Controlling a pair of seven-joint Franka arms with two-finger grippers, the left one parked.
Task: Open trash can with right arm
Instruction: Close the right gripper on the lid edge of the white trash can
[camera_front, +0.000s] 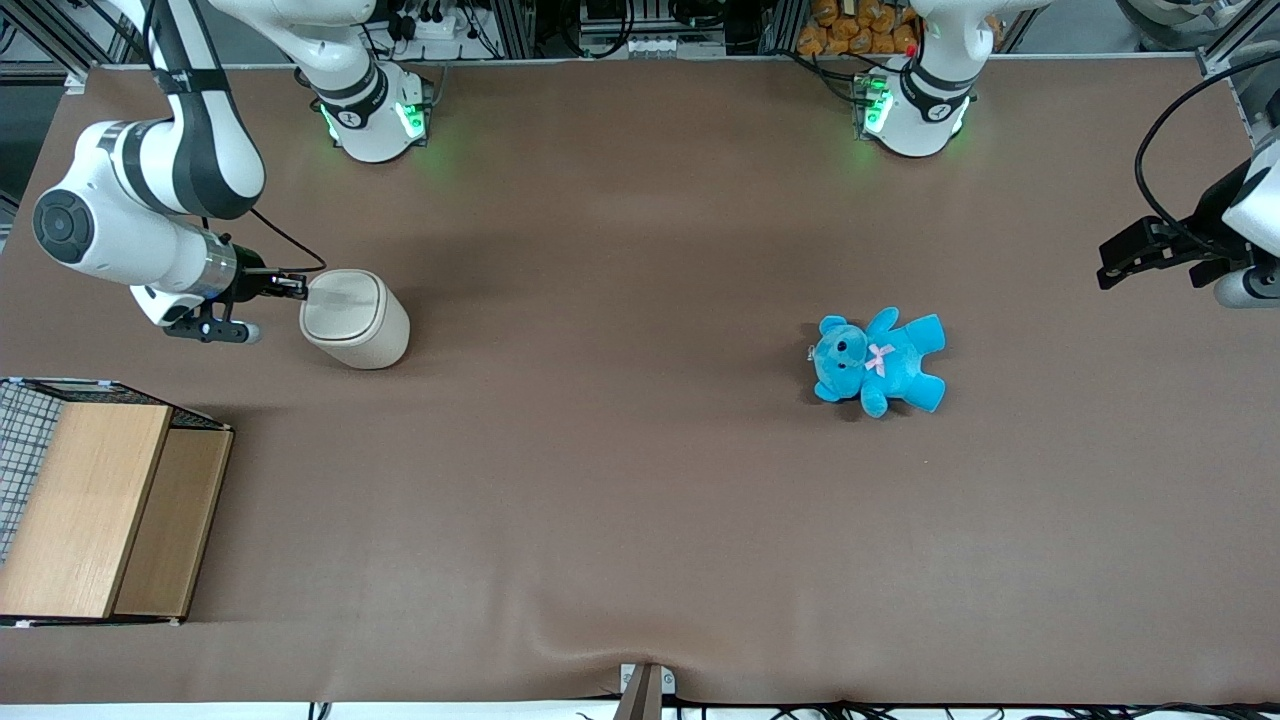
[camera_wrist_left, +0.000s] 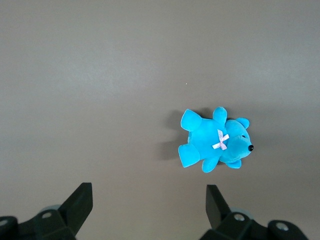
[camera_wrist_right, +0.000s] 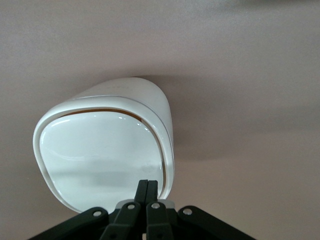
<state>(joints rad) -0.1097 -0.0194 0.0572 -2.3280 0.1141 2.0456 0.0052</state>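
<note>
Trash can (camera_front: 355, 320) on the brown table (camera_front: 640, 500), toward the working arm's end, well apart from the blue teddy (camera_front: 880, 362). Lid (camera_wrist_right: 102, 157) down, thin gap along one edge. Gripper (camera_wrist_right: 147, 190) at the lid's rim, fingers (camera_wrist_right: 142, 190) pressed together, holding nothing.

Cream-white trash can (camera_front: 355, 320), lid nearly shut, the tool (camera_front: 297, 287) closed at its rim.
</note>
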